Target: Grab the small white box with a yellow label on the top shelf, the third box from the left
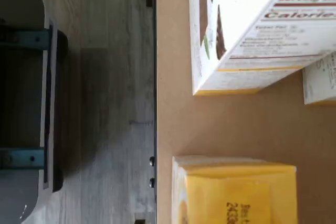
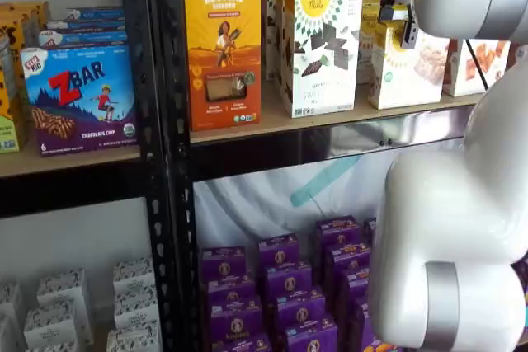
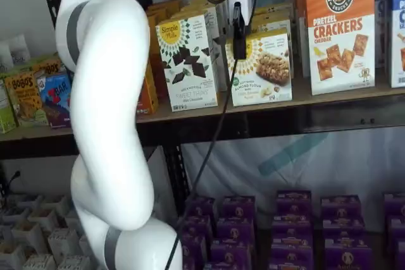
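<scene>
Our arm fills the foreground; gripper, spread and empty, hangs before the small white box at the top shelf front edge. Next we descend and clamp.

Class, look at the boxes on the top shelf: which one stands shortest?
The small white box with pale bars pictured, on the top shelf; the chocolate-thins box and cracker box beside it rise taller.

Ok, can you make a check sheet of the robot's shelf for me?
Surface: top shelf, tan board, black rail.
Job's things: small white box stands upright on it.
Clutter: chocolate box on one side, cracker box on the other.
Grippers: gripper in front of the white box; seen side-on, open or shut unclear.
Cables: black cable hangs past the shelf.
Surroundings: purple boxes below; white arm in front.
</scene>
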`<control>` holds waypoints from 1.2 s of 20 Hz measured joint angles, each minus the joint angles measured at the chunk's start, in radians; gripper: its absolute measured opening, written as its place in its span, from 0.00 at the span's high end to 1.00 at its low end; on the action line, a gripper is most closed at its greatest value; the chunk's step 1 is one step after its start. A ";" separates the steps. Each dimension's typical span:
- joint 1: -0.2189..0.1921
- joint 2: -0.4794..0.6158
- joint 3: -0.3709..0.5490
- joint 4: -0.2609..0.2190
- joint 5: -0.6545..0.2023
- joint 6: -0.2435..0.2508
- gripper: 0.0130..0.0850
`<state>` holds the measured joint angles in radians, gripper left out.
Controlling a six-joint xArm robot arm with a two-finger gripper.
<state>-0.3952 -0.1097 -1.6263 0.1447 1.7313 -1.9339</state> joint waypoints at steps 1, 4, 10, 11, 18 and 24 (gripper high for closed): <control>0.000 0.000 -0.001 -0.001 0.000 0.000 0.00; 0.002 0.000 0.000 -0.006 -0.003 0.000 0.00; 0.007 -0.007 0.013 -0.023 -0.013 0.001 0.00; 0.007 -0.007 0.015 -0.024 -0.014 0.001 0.00; 0.007 -0.016 0.037 -0.020 -0.034 0.000 0.00; 0.003 -0.011 0.034 -0.011 -0.028 -0.002 0.17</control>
<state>-0.3923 -0.1206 -1.5925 0.1338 1.7029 -1.9361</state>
